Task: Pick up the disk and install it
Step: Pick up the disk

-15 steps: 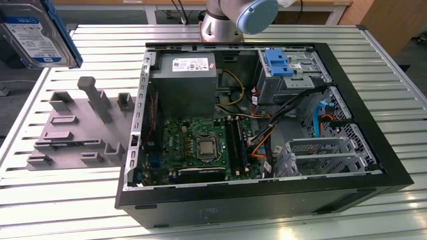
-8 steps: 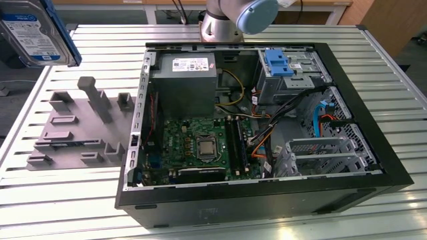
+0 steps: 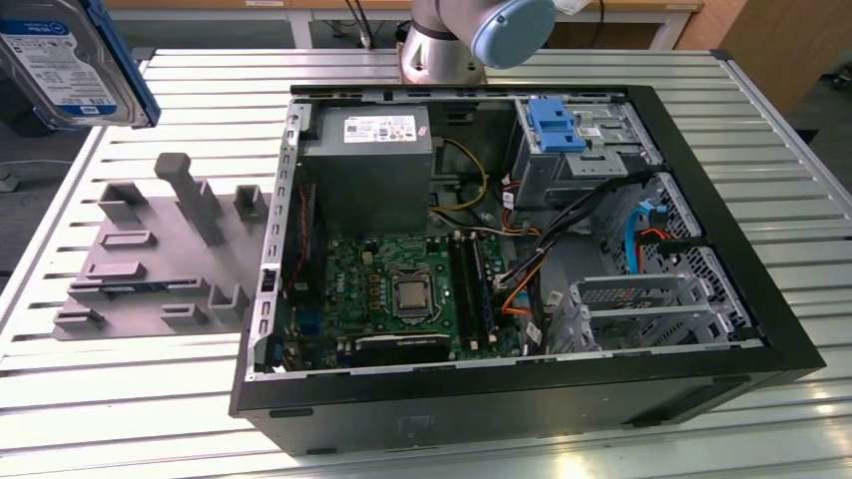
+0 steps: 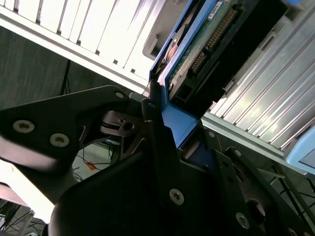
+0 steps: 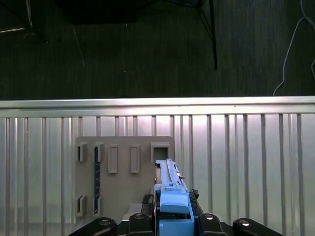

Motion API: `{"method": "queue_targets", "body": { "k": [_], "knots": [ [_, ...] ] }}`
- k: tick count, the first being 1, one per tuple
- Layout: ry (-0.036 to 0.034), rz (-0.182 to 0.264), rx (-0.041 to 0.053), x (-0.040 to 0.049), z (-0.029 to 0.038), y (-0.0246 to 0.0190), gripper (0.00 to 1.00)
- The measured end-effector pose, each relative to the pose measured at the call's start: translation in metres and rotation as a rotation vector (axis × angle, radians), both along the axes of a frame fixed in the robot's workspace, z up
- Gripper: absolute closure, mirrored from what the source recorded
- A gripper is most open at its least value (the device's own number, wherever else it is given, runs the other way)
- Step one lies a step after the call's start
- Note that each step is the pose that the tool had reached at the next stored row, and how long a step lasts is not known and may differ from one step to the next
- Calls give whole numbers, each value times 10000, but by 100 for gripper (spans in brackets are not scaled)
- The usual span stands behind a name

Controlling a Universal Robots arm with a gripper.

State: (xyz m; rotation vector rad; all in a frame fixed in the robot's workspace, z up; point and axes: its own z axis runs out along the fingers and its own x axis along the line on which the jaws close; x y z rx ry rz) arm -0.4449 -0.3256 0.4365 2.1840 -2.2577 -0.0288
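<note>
slatted metal table [image 3: 785, 150] carries an open computer case [image 3: 533, 399] and a grey holder plate [image 3: 147, 269]. the tool [image 4: 177, 125] is clamped on the disk [image 3: 67, 65], held aloft above the plate at the exterior view's left.

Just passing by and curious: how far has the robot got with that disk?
Pickup looks done: the gripper is shut on the disk, held in the air, clear of the grey rack. Installing is left: the disk hangs outside the open computer case.

Exterior view high, wrist views close (sharing table [image 3: 134, 399])
</note>
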Motion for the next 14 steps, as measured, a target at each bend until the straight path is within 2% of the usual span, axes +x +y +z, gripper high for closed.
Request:
{"method": "queue_targets", "body": {
  "k": [4, 14],
  "knots": [
    [-1, 1, 1, 0, 24, 0, 64],
    [0, 54, 0, 0, 34, 1, 64]
  ]
}}
